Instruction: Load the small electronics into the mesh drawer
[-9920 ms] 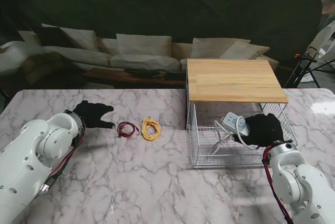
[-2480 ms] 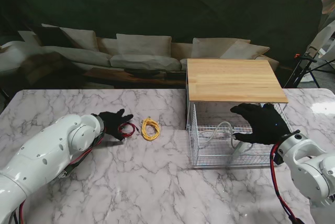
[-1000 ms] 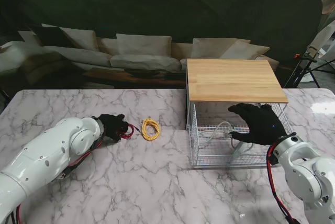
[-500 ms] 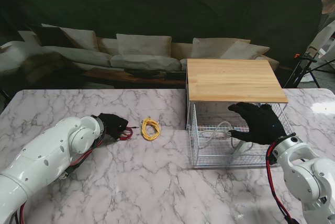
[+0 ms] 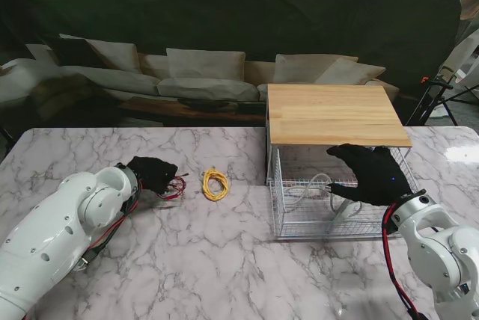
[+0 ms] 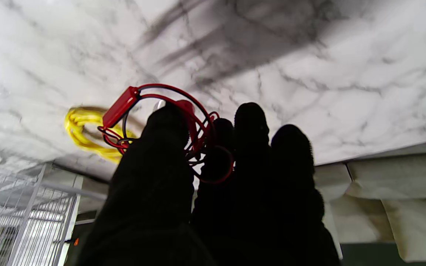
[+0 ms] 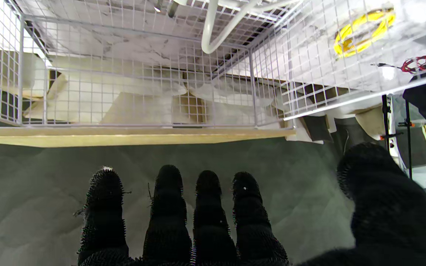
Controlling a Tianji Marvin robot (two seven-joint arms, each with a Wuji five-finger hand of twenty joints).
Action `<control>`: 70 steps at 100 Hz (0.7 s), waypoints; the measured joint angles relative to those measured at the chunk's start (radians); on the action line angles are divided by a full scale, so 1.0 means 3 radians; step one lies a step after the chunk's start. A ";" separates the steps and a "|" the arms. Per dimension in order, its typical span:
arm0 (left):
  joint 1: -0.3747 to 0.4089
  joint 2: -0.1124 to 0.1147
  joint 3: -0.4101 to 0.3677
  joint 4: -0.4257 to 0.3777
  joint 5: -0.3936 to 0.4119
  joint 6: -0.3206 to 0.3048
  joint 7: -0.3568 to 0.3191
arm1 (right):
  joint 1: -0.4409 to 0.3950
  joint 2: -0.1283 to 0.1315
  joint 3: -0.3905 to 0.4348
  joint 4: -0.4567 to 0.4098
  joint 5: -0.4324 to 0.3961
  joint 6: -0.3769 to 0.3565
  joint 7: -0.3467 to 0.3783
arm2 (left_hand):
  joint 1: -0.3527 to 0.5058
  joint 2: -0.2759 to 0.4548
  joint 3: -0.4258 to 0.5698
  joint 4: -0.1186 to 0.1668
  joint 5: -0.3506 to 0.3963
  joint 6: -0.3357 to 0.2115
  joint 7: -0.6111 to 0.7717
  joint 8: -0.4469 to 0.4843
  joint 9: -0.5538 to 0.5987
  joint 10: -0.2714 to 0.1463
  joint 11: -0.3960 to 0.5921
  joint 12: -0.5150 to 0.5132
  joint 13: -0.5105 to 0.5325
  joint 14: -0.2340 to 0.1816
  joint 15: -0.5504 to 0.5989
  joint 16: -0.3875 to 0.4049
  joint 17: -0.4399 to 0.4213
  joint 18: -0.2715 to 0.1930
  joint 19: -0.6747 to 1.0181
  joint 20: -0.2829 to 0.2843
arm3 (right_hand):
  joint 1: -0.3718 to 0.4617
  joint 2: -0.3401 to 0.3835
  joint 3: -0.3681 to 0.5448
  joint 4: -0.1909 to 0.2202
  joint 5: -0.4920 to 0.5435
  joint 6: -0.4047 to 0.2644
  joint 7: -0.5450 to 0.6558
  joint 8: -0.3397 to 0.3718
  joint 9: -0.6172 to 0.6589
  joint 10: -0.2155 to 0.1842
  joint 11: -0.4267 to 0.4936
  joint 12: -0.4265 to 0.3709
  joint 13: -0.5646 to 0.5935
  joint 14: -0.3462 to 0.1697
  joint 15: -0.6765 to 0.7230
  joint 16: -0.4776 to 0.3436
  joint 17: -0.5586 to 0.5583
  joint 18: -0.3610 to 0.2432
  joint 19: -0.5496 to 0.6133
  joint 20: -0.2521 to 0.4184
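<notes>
No legible text, labels, brands or nos. in any view. Red connector on red cable [image 6: 121, 106]: no marking readable. Mesh drawer [image 5: 278, 208], wooden top [image 5: 333, 114], marble table [image 5: 224, 260]: unmarked.

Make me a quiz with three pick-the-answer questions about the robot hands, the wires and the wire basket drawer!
1. Where is the yellow cable?
A. On the marble table, between the left robot hand and the mesh drawer
B. Inside the mesh drawer
C. On the wooden top

2. What colour is the wire bundle in the left robot hand?
A. Blue
B. Red and black
C. Green

3. What is the right robot hand doing?
A. Squeezing the yellow cable
B. Gripping the red wire bundle
C. Open over the mesh drawer, holding nothing

Answers:
1 A, the yellow coil lies alone on the marble.
2 B, the left wrist view shows the red wire bundle pinched in the black fingers.
3 C, its fingers are spread and empty above the white cord.
</notes>
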 measured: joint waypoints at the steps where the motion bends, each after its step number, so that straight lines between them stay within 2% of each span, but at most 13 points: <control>1: 0.0019 0.0000 -0.0023 -0.0030 0.0005 -0.0002 0.0000 | -0.0001 -0.0001 0.0000 -0.0003 0.0008 0.0000 -0.0007 | 0.0000 0.0000 0.0000 0.0000 0.0000 0.0000 0.0000 0.0000 0.0000 0.0000 0.0000 0.0000 0.0000 0.0000 0.0000 0.0000 0.0000 0.0000 0.0000 0.0000 | 0.0000 0.0001 0.0000 0.0000 -0.0001 0.0000 0.0014 0.0000 0.0003 0.0000 0.0000 0.0001 0.0006 0.0000 0.0000 0.0000 0.0000 0.0000 0.0000 0.0000; 17: 0.0296 -0.0009 -0.0323 -0.0473 0.0071 -0.0053 0.0053 | -0.0010 -0.0019 -0.0016 -0.0075 0.0228 -0.0035 -0.0040 | 0.0027 0.0000 0.0000 0.0000 0.0001 0.0000 0.0000 0.0009 0.0000 -0.0001 0.0000 0.0000 0.0001 0.0000 0.0002 -0.0039 0.0007 0.0000 0.0000 0.0000 | -0.0074 0.0037 -0.0066 -0.0033 0.0046 -0.0004 0.0033 -0.0002 0.0083 0.0044 0.0007 0.0003 0.0034 0.0035 0.0000 0.0000 0.0000 0.0002 0.0000 -0.0009; 22: 0.0361 -0.0013 -0.0383 -0.0597 0.0049 -0.0051 0.0061 | -0.0009 -0.0021 -0.0020 -0.0104 0.0211 -0.0089 -0.0038 | 0.0027 0.0000 0.0000 0.0000 0.0001 0.0000 0.0000 0.0009 0.0000 -0.0001 0.0000 0.0000 0.0001 -0.0001 0.0002 -0.0044 0.0009 0.0000 0.0000 0.0000 | -0.0074 0.0028 -0.0073 -0.0035 0.0030 -0.0113 0.0028 -0.0028 0.0083 0.0039 0.0007 0.0003 0.0034 0.0035 0.0000 0.0000 0.0000 0.0003 0.0000 -0.0025; 28: 0.0424 -0.0018 -0.0437 -0.0731 -0.0085 -0.0018 0.0060 | -0.0005 -0.0020 -0.0030 -0.0135 0.0114 -0.0156 -0.0035 | 0.0028 0.0000 0.0000 0.0000 0.0002 0.0000 0.0000 0.0009 0.0000 -0.0001 0.0000 0.0000 0.0003 -0.0001 0.0002 -0.0074 0.0011 0.0000 0.0000 -0.0001 | -0.0155 -0.0132 -0.0021 -0.0071 -0.0047 -0.0265 -0.0036 -0.0054 0.0083 0.0015 0.0007 0.0003 0.0034 0.0036 0.0000 0.0000 0.0000 0.0004 -0.0001 -0.0028; 34: 0.0461 -0.0022 -0.0450 -0.0837 -0.0294 0.0063 0.0059 | 0.0001 -0.0015 -0.0066 -0.0165 0.0012 -0.0171 -0.0040 | 0.0028 0.0000 0.0000 0.0000 0.0003 0.0000 0.0000 0.0009 0.0000 -0.0001 0.0000 -0.0001 0.0004 -0.0001 0.0002 -0.0075 0.0013 0.0000 0.0000 -0.0001 | -0.0154 -0.0286 0.0053 -0.0077 -0.0173 -0.0402 -0.0101 -0.0119 0.0079 -0.0002 0.0005 0.0003 0.0034 0.0036 0.0000 0.0000 -0.0001 0.0006 -0.0002 -0.0030; 48: 0.0511 -0.0043 -0.0467 -0.1029 -0.0281 0.0086 0.0069 | 0.0053 0.0007 -0.0282 -0.0159 0.0078 -0.0174 -0.0146 | 0.0028 0.0000 0.0001 0.0000 0.0035 0.0000 0.0001 0.0032 0.0001 -0.0001 0.0000 -0.0001 0.0007 -0.0001 0.0007 -0.0076 0.0024 0.0000 0.0000 -0.0001 | -0.0150 -0.0600 0.0136 -0.0111 -0.0333 -0.0612 -0.0189 -0.0165 0.0022 -0.0043 0.0003 0.0003 0.0034 0.0039 0.0000 0.0000 -0.0002 0.0012 -0.0005 -0.0032; 63: 0.0518 -0.0054 -0.0367 -0.1160 -0.0461 0.0232 0.0146 | 0.0185 0.0003 -0.0529 -0.0088 0.0067 -0.0178 -0.0284 | 0.0028 0.0000 0.0001 0.0000 0.0036 0.0000 0.0002 0.0032 0.0002 -0.0001 0.0000 -0.0001 0.0007 -0.0001 0.0008 -0.0077 0.0026 -0.0001 0.0000 -0.0001 | -0.0137 -0.0759 0.0216 -0.0111 -0.0374 -0.0758 -0.0174 -0.0171 -0.0075 -0.0046 0.0003 0.0003 0.0033 0.0039 0.0000 0.0000 -0.0002 0.0015 -0.0006 -0.0033; 70: 0.0507 -0.0067 -0.0300 -0.1192 -0.0588 0.0310 0.0193 | 0.0247 -0.0001 -0.0626 -0.0055 0.0060 -0.0185 -0.0324 | 0.0029 0.0000 0.0002 0.0000 0.0036 0.0000 0.0002 0.0032 0.0002 -0.0001 0.0000 -0.0001 0.0007 -0.0001 0.0008 -0.0077 0.0026 -0.0001 0.0000 -0.0001 | 0.0020 -0.0807 0.0219 -0.0112 -0.0374 -0.0807 -0.0091 -0.0171 -0.0109 -0.0045 0.0003 0.0005 0.0033 0.0039 0.0000 0.0000 -0.0002 0.0015 -0.0007 -0.0033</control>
